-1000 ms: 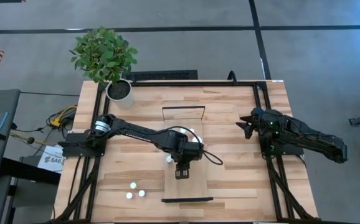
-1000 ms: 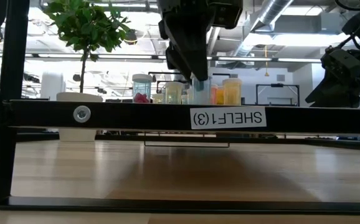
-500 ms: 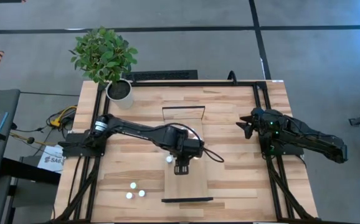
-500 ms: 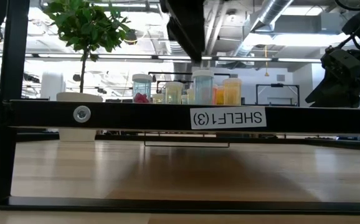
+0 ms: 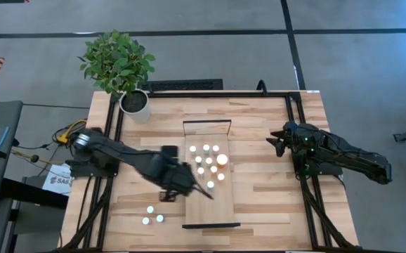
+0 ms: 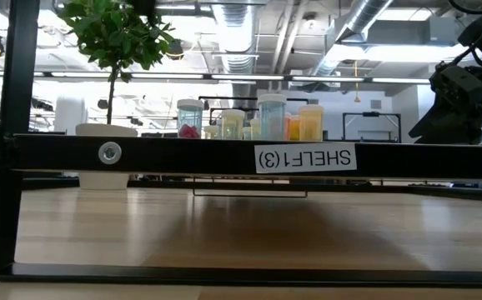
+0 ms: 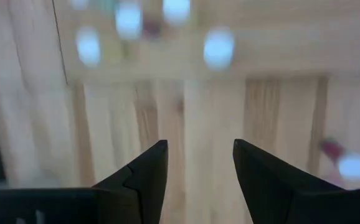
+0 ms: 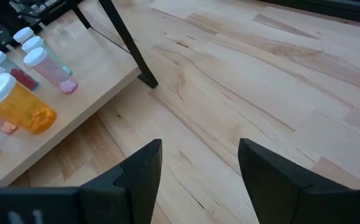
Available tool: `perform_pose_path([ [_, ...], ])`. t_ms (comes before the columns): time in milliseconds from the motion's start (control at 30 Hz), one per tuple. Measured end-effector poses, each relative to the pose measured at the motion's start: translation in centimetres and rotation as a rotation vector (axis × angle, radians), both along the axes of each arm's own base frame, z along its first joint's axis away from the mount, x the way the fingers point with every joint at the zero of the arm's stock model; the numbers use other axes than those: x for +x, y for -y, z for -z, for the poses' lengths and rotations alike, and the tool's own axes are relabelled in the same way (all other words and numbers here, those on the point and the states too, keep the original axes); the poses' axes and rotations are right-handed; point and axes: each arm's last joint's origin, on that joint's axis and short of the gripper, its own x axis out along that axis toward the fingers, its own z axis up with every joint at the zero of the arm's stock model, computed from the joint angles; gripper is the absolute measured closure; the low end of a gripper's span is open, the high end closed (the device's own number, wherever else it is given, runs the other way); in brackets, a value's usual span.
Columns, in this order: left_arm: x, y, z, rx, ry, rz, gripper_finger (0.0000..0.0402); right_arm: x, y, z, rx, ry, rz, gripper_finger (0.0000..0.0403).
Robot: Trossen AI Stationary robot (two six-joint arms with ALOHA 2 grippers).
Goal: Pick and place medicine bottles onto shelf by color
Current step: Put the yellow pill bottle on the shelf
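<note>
1. Now that the left gripper [image 5: 166,196] has moved off the long light-wood shelf with the thin black frame [image 5: 220,207], the group of small round medicine bottles with white caps [image 5: 208,163] is uncovered in the high view, where one second ago the arm was hiding it.
2. Its dark fingers [image 7: 144,176] are spread apart with only bare wood between them, so the bottle it carried is released; I judge that it now stands with the others on the shelf.
3. In the low view, a pale blue bottle [image 6: 272,117] stands free beside the yellow-orange one [image 6: 310,122], and no arm is over it any more.
4. Three loose bottles [image 5: 153,215] are waiting on the large wooden table [image 5: 266,190], near the left gripper; probably they come next.
5. At the table's right edge the right gripper [image 5: 277,143] rests, its fingers [image 8: 139,172] apart and holding nothing.
</note>
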Motion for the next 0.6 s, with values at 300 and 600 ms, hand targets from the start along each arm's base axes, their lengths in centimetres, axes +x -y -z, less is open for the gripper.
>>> perform_pose_path([
  [300, -8.9, 1.6, 3.8, -0.303, 0.106, -0.175, 0.0232, 0.0, 0.0, 0.0, 0.0, 0.0, 0.0, 0.0168],
  [600, -12.5, 3.6, 6.4, -0.414, 0.221, -0.06, 0.0232, 0.0, 0.0, 0.0, 0.0, -0.001, 0.0, 0.0168],
])
